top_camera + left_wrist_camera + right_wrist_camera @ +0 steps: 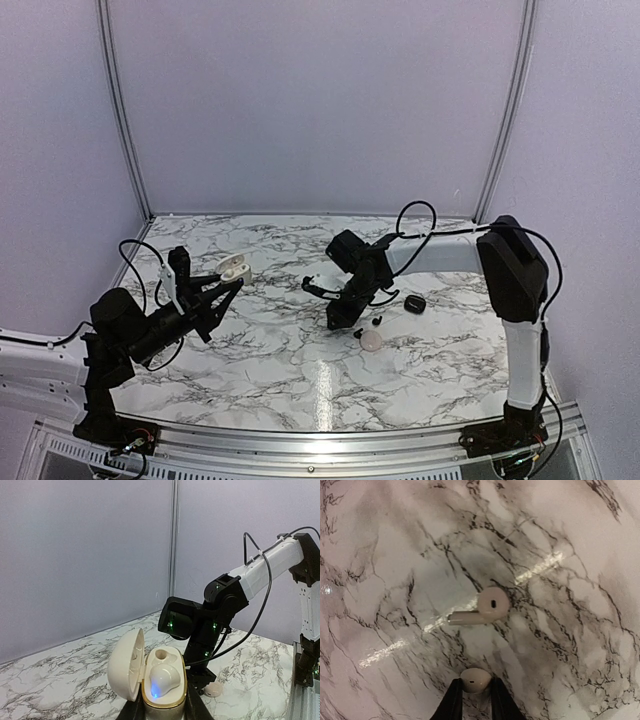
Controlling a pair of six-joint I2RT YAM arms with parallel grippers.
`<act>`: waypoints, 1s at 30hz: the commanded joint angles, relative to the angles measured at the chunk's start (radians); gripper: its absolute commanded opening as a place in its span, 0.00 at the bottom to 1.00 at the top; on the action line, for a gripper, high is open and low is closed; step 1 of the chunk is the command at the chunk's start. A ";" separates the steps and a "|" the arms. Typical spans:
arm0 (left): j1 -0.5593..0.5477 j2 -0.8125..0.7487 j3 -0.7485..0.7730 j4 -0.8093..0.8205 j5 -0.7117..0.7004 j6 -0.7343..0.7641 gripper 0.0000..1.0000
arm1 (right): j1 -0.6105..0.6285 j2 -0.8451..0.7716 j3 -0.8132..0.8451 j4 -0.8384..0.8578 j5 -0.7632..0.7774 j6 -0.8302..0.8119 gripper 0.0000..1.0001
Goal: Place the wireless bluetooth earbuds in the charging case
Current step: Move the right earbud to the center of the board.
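My left gripper point(162, 707) is shut on an open white charging case point(162, 697), held above the table point(234, 267). Its lid point(126, 665) is swung out to the left. No earbud sits inside, and a blue light falls on the empty socket. My right gripper point(475, 687) points down at the marble point(335, 320). Its fingers press both sides of a small white earbud point(475, 679). A second white earbud with a stem point(482, 607) lies on the table just beyond.
A black case point(414, 303) and a round white pebble-like case point(371, 341) lie right of the right gripper, with two tiny black buds point(376, 322) point(358, 333) between them. The right arm point(220, 600) stands close behind the held case. Walls enclose the marble table point(280, 370).
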 commanded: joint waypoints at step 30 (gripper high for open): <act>0.011 -0.055 -0.010 -0.033 -0.050 -0.024 0.00 | 0.353 0.005 -0.019 -0.309 0.149 0.048 0.36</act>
